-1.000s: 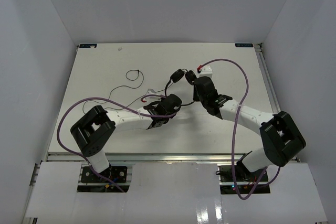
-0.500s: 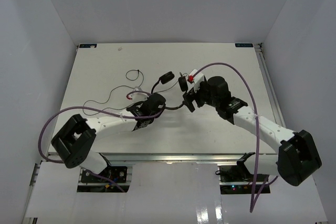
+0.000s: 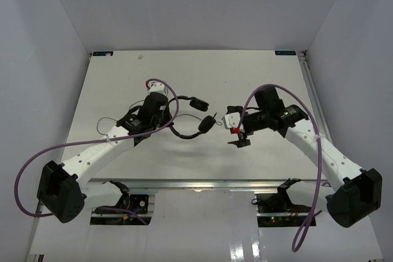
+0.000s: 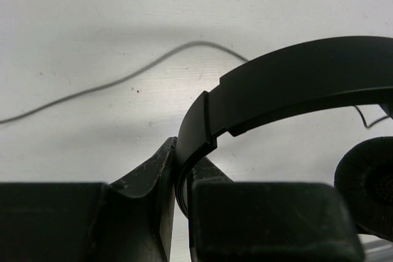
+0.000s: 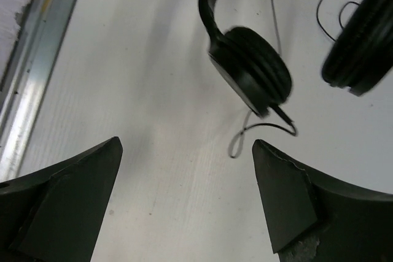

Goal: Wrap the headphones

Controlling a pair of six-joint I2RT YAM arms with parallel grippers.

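The black headphones [image 3: 190,132] lie left of the table's middle. One round earcup [image 3: 198,102] is farther back, the other earcup [image 3: 207,124] nearer. My left gripper [image 3: 167,122] is shut on the thin headband [image 4: 295,84], which runs up from between the fingers [image 4: 153,176] and curves right toward an earcup [image 4: 368,182]. The thin cord [image 4: 123,78] trails over the table beyond it. My right gripper [image 3: 233,128] stands wide open just right of the nearer earcup [image 5: 252,69], holding nothing. A small loop of cord [image 5: 258,130] lies close to its right finger [image 5: 282,194].
Thick purple robot cables [image 3: 279,90] arch over both arms. The thin cord [image 3: 104,124] also strays to the left of the left arm. A metal rail [image 5: 37,59] marks the table's edge in the right wrist view. White walls [image 3: 49,59] enclose the table.
My right gripper has opened, let go of the earcup and drawn back up and nearer. The left arm has swung left, taking the headphones with it by the headband.
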